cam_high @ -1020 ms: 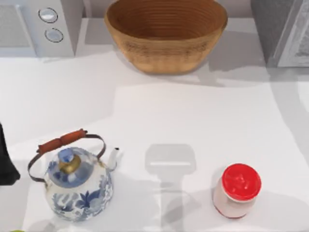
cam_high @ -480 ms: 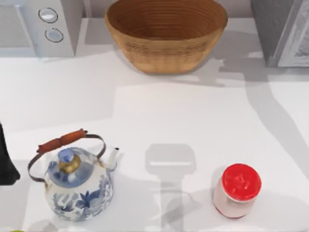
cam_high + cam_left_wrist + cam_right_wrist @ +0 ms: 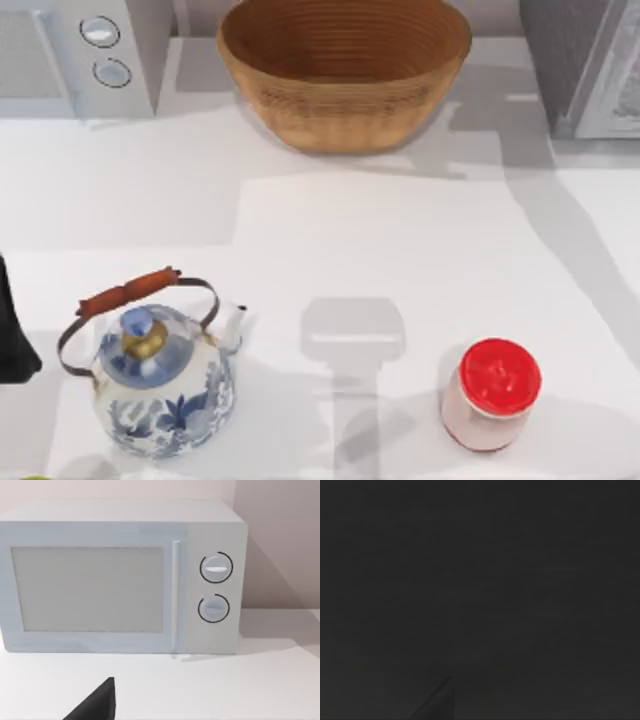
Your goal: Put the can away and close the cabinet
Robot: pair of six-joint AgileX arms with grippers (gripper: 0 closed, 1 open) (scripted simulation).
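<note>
The can, pale with a red lid, stands upright near the table's front right. The grey cabinet stands at the back right corner, partly cut off by the picture's edge. My left arm is parked at the table's left edge, far from the can. One dark fingertip of its gripper shows in the left wrist view, facing a white microwave. The right wrist view is dark.
A woven basket sits at the back centre, and the microwave at the back left. A blue-and-white kettle with a brown handle stands at the front left. Bare table lies between the kettle and the can.
Only the shadow across the table's right side has shifted. The can, the kettle and my left arm have stayed where they were.
</note>
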